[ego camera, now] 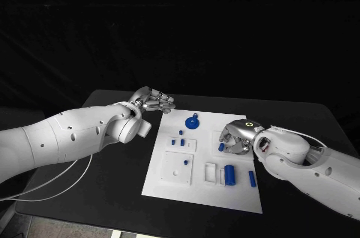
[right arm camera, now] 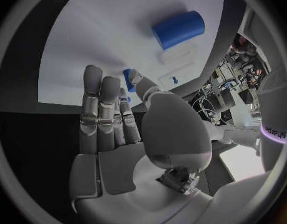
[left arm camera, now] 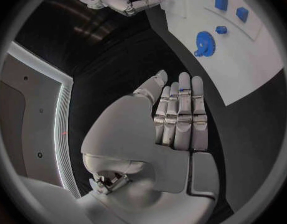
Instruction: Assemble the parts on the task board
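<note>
while most parts point(ego camera: 229, 175) lie loose on the task board point(ego camera: 171, 188), my right hand point(ego camera: 237, 143) reaches for a small blue piece point(right arm camera: 128, 78); left hand point(ego camera: 154, 100) is empty, fingers straight. i judge assembly barely started.

No text, label or number can be read on anything here, save the word 'sharpa' on my arm.

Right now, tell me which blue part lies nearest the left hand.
The blue gear, round and toothed, at the board's far end. The left hand hovers just beyond it; the other parts lie further off.
</note>
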Tool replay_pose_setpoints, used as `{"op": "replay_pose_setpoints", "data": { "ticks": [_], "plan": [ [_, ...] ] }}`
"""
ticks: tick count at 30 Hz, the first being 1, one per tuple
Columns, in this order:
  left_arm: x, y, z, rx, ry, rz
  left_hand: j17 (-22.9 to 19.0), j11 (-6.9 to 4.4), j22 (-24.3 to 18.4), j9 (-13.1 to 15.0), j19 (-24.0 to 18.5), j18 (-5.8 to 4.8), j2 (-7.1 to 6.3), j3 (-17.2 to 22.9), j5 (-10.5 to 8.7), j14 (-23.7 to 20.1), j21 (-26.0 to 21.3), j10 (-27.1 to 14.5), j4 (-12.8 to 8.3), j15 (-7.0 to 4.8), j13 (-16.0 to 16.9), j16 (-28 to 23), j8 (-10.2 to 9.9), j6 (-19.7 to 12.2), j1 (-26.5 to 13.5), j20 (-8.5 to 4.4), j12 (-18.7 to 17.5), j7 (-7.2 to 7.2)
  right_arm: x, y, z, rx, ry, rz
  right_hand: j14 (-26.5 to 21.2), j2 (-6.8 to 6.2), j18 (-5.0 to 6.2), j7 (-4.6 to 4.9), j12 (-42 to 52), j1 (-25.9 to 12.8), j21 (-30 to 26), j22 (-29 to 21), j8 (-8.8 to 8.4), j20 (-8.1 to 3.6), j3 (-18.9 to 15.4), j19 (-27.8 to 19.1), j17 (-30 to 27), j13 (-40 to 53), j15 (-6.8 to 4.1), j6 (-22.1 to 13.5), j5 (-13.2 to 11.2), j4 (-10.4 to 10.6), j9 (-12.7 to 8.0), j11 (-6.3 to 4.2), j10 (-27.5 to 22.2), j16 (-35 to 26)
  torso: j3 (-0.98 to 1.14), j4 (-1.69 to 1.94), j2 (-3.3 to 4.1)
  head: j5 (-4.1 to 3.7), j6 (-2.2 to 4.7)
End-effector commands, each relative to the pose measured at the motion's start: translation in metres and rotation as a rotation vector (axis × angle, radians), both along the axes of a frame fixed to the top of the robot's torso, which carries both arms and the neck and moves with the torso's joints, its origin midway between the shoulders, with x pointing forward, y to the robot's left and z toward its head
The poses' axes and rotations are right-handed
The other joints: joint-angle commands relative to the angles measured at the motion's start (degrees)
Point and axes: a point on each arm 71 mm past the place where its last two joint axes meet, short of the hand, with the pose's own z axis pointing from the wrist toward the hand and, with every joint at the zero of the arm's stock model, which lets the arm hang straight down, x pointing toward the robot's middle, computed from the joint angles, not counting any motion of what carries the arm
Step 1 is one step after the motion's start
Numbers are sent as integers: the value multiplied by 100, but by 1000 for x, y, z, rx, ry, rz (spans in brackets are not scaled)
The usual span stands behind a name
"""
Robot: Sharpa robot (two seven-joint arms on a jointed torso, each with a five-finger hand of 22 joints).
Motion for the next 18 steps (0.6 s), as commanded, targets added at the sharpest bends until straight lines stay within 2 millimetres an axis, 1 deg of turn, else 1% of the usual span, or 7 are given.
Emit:
{"op": "replay_pose_setpoints", "data": {
  "ticks": [1, 2, 5, 9, 14, 18],
  "plan": [
    [0, -2, 2, -10, -5, -14, 2, -1, 4, 9, 0, -48, 42, -13, 31, 19, -27, -49, -8, 30, -1, -25, -27, -20, 13, 3, 3, 10, -2, 3, -2, -11, 23, 12, 7, 13, -91, 39, -31, -74, 44, 24, -17, -69, 274, 218, 19, -4, -38, 154, -22, -34, -5, -33, 193, 26, 0, -9, -5, 8, -5],
    [0, -2, 2, -10, -4, -14, 2, -1, 4, 9, 0, -48, 42, -13, 31, 19, -27, -49, -8, 30, -1, -25, -27, -20, 13, 3, 3, 10, -2, 4, -2, -7, 25, 15, 7, -13, -114, 33, -14, -159, 64, 43, -24, -80, 476, 206, 28, 3, -42, 190, -18, -56, -2, -42, 207, 29, 0, -9, -5, 8, -5],
    [0, -2, 1, -10, -4, -14, 2, -1, 4, 9, 0, -48, 42, -13, 31, 19, -27, -49, -8, 30, -1, -25, -27, -20, 13, 3, 3, 10, -4, 7, -1, 7, 30, 26, 12, -51, -131, 35, -17, -279, 91, 68, -26, -105, 616, 203, 47, 1, -57, 251, -16, -77, -5, -62, 270, 37, 0, -7, -5, 6, -6],
    [0, -2, 1, -9, -4, -14, 2, -1, 4, 9, 0, -48, 42, -13, 31, 19, -27, -49, -8, 30, -1, -25, -27, -20, 13, 3, 3, 10, -7, 11, 0, 21, 29, 39, 15, -48, -136, 40, -15, -295, 95, 73, -17, -100, 620, 207, 51, 2, -55, 261, -17, -80, -1, -58, 279, 39, -2, -10, -5, 4, -2],
    [0, -2, 1, -9, -2, -14, 3, -2, 6, 9, 0, -46, 41, -10, 34, 20, -26, -50, -12, 28, -1, -24, -27, -21, 22, 2, 3, 10, -10, 15, 1, 33, 28, 51, 18, -54, -137, 47, -16, -302, 101, 78, -20, -101, 619, 207, 57, 2, -55, 263, -17, -94, -2, -58, 285, 43, -5, -3, -4, -2, -6],
    [0, -2, 1, -9, 0, -14, 3, -2, 6, 9, 0, -46, 41, -10, 34, 20, -26, -50, -12, 28, -1, -24, -27, -21, 22, 2, 3, 10, -10, 16, 1, 35, 28, 51, 17, -63, -136, 54, -18, -307, 105, 83, -23, -101, 618, 206, 62, 1, -53, 245, -17, -104, -4, -54, 273, 44, -6, -7, -7, 3, -7]
  ]
}}
